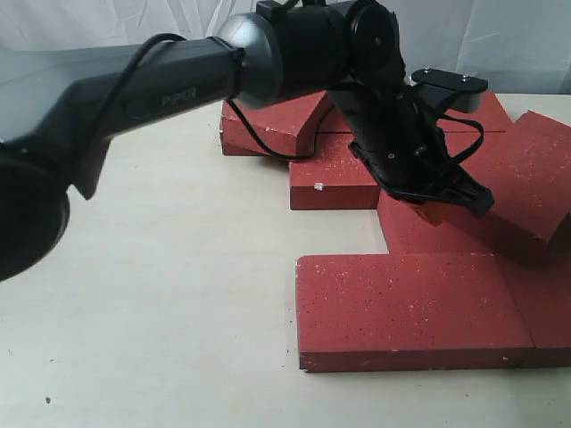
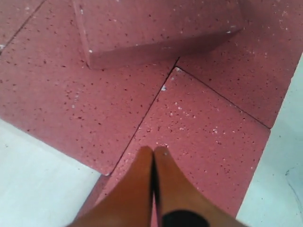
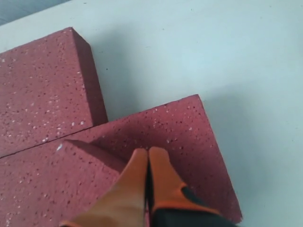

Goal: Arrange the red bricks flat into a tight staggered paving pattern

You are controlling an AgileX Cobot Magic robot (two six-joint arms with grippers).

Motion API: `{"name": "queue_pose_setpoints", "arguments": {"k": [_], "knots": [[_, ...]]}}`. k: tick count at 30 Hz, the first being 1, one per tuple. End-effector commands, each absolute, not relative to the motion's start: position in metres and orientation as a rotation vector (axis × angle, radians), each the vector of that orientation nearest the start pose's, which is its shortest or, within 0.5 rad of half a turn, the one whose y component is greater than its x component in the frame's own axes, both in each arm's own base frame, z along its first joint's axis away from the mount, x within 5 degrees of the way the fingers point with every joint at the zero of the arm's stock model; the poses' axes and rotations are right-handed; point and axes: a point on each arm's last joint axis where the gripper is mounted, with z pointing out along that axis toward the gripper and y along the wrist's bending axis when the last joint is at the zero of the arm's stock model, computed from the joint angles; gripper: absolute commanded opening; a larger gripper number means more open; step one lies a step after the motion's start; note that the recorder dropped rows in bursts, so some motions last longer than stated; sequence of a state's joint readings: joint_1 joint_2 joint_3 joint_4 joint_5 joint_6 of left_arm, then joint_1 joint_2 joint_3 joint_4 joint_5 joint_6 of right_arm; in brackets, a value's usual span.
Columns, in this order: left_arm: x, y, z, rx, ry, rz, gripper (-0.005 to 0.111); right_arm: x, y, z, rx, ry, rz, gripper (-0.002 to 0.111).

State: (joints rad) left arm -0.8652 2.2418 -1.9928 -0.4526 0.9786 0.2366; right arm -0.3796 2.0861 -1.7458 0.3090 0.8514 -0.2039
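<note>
Left gripper and right gripper both closed, empty, over red bricks; tilted brick atop others.

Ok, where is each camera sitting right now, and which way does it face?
Exterior: raised above the table, looking down at a slant at the red bricks; the left arm reaches in from the left, left claw over the bricks.
Left wrist: on that arm, looking down past the shut claw at brick joints and a raised brick.
Right wrist: looking down past the shut right claw at brick corners and bare table.
Shared: exterior and left wrist both show the left claw over bricks.
</note>
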Motion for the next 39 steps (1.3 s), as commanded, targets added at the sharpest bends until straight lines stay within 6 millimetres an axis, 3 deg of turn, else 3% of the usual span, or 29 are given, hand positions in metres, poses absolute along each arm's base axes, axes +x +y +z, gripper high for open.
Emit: {"name": "queue_pose_setpoints", "arguments": {"k": [1, 13, 28, 32, 39], "knots": [[0.299, -0.408, 0.217, 1.252, 2.482, -0.799, 0.0, 0.443, -0.16, 0.216, 0.434, 2.569, 0.144, -0.001], [0.307, -0.419, 0.196, 1.234, 2.487, -0.812, 0.0, 0.447, -0.159, 0.177, 0.432, 2.669, 0.211, -0.001], [0.316, -0.423, 0.179, 1.186, 2.453, -0.772, 0.0, 0.441, -0.13, 0.172, 0.33, 2.824, 0.366, -0.001], [0.319, -0.42, 0.179, 1.197, 2.444, -0.734, 0.0, 0.437, -0.126, 0.18, 0.323, 2.844, 0.411, -0.001], [0.331, -0.408, 0.197, 1.116, 2.441, -0.767, 0.0, 0.43, -0.122, 0.22, 0.276, 2.767, 0.4, -0.001]]}}
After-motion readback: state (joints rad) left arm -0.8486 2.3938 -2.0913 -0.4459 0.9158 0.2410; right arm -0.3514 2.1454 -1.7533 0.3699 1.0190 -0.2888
